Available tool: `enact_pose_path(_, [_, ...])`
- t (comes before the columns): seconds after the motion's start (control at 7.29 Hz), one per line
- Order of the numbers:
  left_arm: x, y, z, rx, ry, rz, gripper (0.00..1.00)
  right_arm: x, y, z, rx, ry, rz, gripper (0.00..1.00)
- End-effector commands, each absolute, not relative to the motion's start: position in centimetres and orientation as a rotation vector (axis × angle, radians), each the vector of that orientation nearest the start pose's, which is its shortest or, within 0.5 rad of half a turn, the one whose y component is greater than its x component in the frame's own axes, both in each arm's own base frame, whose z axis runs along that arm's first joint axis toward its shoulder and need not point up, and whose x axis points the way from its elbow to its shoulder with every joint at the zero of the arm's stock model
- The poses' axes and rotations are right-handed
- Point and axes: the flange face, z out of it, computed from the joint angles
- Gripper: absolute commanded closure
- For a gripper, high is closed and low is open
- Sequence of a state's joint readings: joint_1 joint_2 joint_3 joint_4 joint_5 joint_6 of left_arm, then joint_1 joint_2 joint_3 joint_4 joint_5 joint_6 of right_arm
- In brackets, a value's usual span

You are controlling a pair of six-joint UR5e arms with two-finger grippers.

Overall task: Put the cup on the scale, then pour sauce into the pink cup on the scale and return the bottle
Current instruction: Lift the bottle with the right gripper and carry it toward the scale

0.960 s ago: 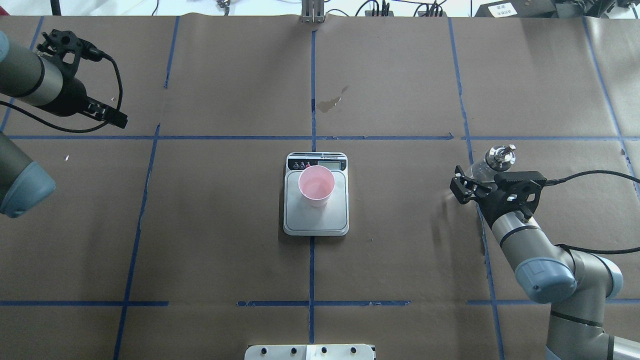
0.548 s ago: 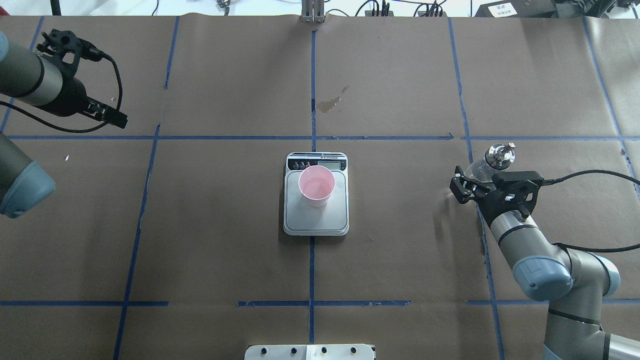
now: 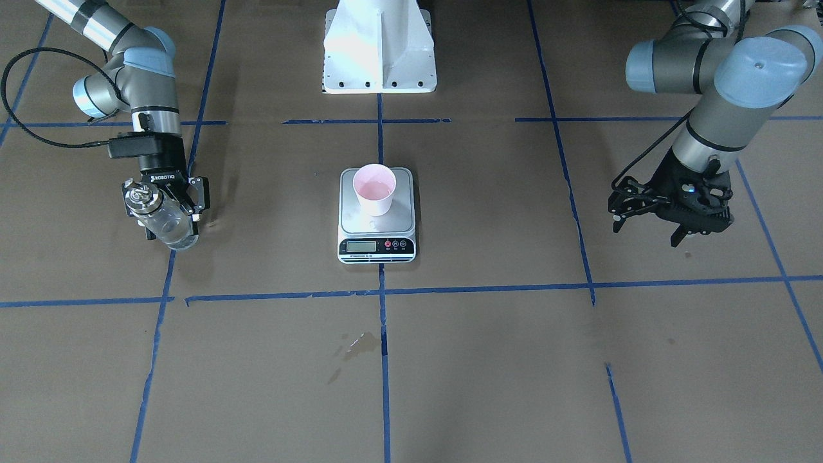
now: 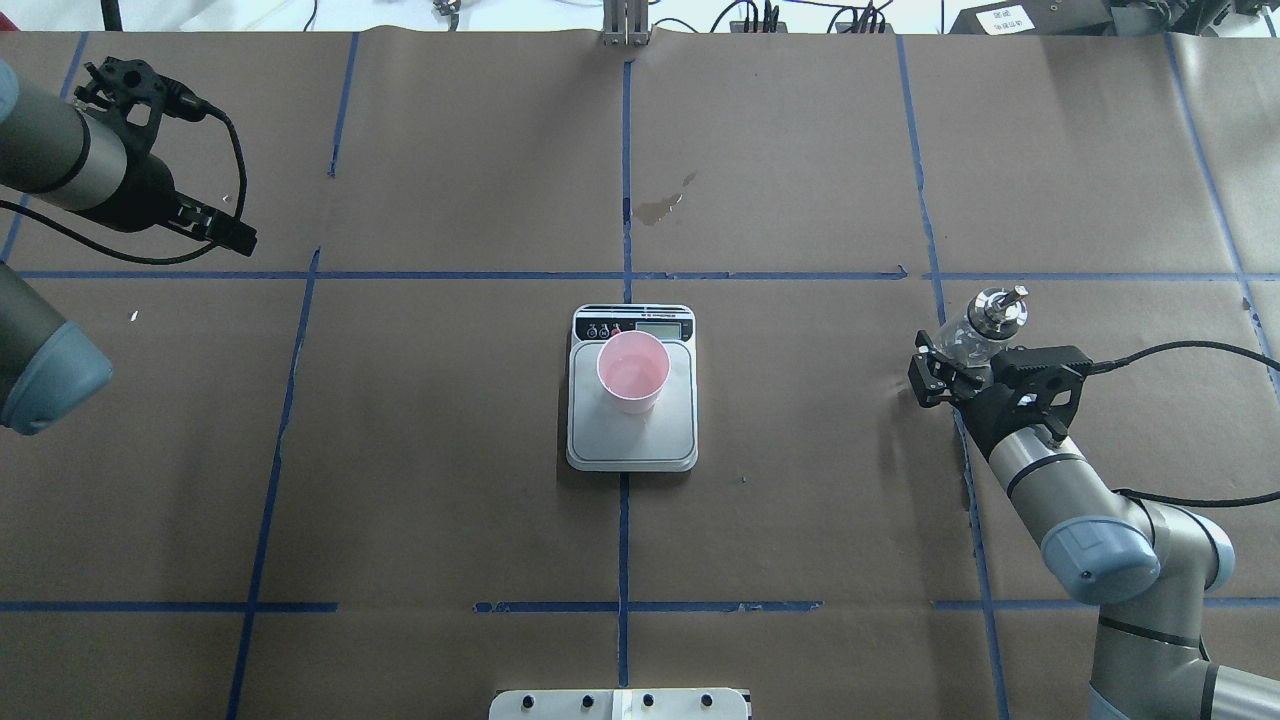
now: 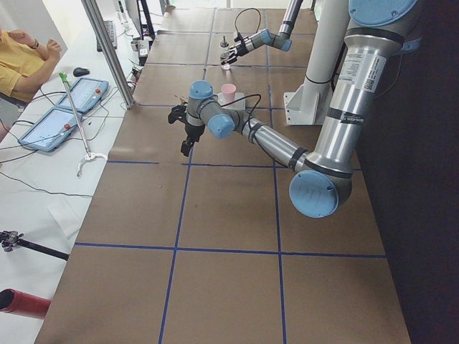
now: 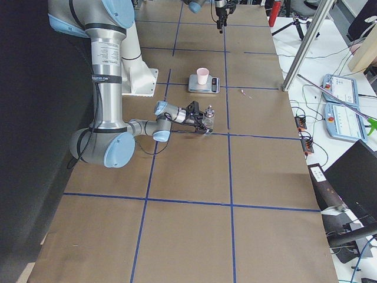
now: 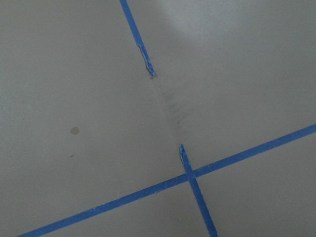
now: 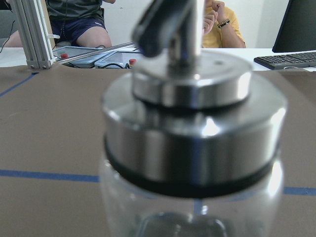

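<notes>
The pink cup (image 4: 633,372) stands upright on the back half of the scale's steel platform (image 4: 632,440), and also shows in the front view (image 3: 374,188). The glass bottle (image 4: 968,335) with its metal pourer cap (image 4: 1003,306) is upright at the table's right, on the paper. My right gripper (image 4: 962,358) is closing on the bottle (image 3: 162,222) around its body. In the right wrist view the cap (image 8: 192,118) fills the frame. My left gripper (image 3: 646,225) hangs open and empty far to the left, over bare paper.
Brown paper with blue tape lines (image 4: 624,200) covers the table. A dried stain (image 4: 662,207) lies beyond the scale. The white robot base (image 3: 379,45) stands on the near side of the scale. Operators and tablets (image 5: 68,107) are past the table's far edge.
The bottle's cap looks a little smaller and more glass shows past the wrist. The right gripper has sunk slightly around the bottle. The left arm, cup and scale have not moved.
</notes>
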State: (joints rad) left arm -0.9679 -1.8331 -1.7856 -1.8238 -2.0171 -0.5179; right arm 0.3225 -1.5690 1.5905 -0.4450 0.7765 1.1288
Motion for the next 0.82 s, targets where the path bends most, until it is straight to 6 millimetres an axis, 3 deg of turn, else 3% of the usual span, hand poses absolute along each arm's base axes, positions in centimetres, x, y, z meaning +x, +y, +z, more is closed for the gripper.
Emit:
enact_pose_path(0.0, [26.2,-54.0,39.2,0.382,0.745,0.240,0.01,-40.4,-35.2,50.8,1.073,-0.760,0.353,1.00])
enact_pose_path(0.14, [26.2,-54.0,38.9,0.381,0.751,0.225,0.01,-40.0,-35.4,49.8,1.096,-0.753,0.346,1.00])
enact_pose_path(0.27, [26.2,-54.0,38.7,0.383,0.752,0.226,0.01,-39.1,-35.7,47.0,1.138,-0.736,0.310,1.00])
enact_pose_path(0.55, [26.1,-53.8,38.8,0.381,0.753,0.225,0.01,-38.8,-35.6,42.5,1.126,-0.641,0.256,1.00])
enact_pose_path(0.69, [26.0,-53.7,38.9,0.381,0.753,0.225,0.01,-39.3,-35.7,39.1,1.107,-0.582,0.225,1.00])
